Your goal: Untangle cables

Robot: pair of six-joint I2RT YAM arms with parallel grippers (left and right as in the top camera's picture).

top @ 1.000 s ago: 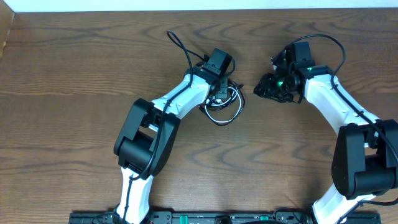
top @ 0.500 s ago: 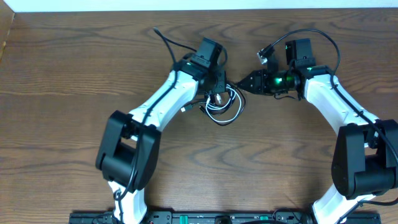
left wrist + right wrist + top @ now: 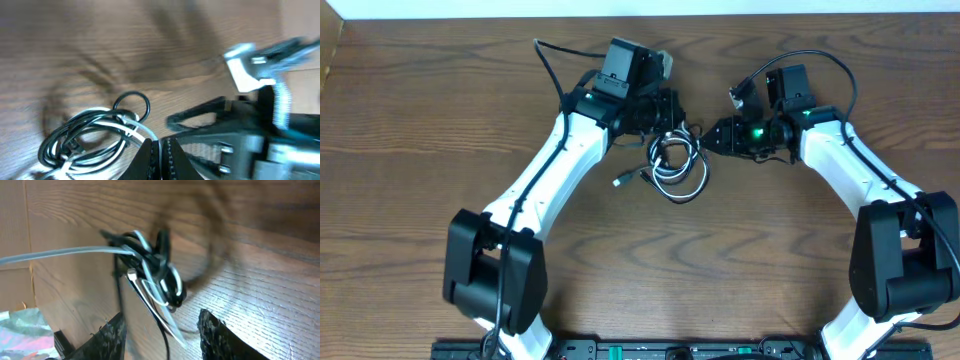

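Overhead: cables [image 3: 677,170] just below left hand [image 3: 673,122] and just beside right hand [image 3: 712,137].

Blk & wht cables [image 3: 677,168] held up over brown wood-grain table [image 3: 420,120].

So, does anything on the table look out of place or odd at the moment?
Only the cables: white and black cords hang looped together in one tangled bundle above the table. Nothing looks spilled or broken.
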